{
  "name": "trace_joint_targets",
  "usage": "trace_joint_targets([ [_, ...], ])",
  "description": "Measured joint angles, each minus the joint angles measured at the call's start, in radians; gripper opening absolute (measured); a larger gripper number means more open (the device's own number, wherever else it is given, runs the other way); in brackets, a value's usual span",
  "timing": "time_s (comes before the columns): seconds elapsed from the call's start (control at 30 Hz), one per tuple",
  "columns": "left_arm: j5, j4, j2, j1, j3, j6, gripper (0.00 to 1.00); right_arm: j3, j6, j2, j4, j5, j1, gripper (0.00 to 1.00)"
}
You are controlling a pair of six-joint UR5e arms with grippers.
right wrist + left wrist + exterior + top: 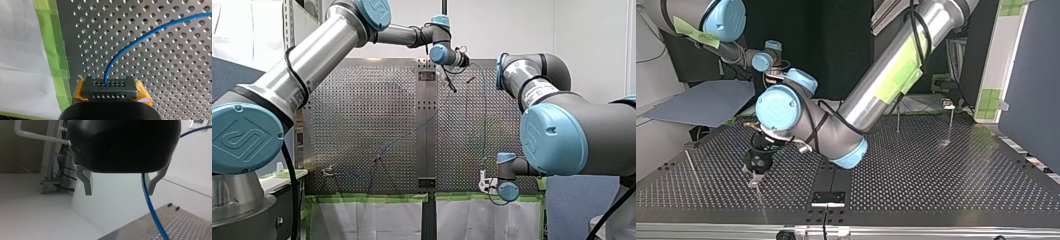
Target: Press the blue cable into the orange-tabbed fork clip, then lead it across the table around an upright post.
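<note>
The right gripper clamped the black block from which the blue cable ran over the perforated table, while the left gripper stood open around it, so the slack could probably slip out

- A white wall is standing behind the shiny bench full of little holes.
- Green tape is running along the bench's edge, and a white sheet is showing just past it.
- A blue-grey panel is standing at the top view's right.
- A flat grey-blue board is lying at that view's left, past the bench.
- A white pipe is running across a dull wall, black wires hanging beside it.
</note>
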Motion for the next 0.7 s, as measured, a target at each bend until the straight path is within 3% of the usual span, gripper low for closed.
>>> trace_joint_targets([
  [0.27, -0.058, 0.02, -0.014, 0.002, 0.011, 0.001, 1.0, -0.001, 0.001, -0.001, 0.0, -0.001, 0.003, 0.0],
  [0.7, -0.119, 0.036, -0.029, -0.003, 0.021, 0.012, 1.0, -0.001, 0.002, 0.0, 0.0, -0.002, -0.014, 0.0],
])
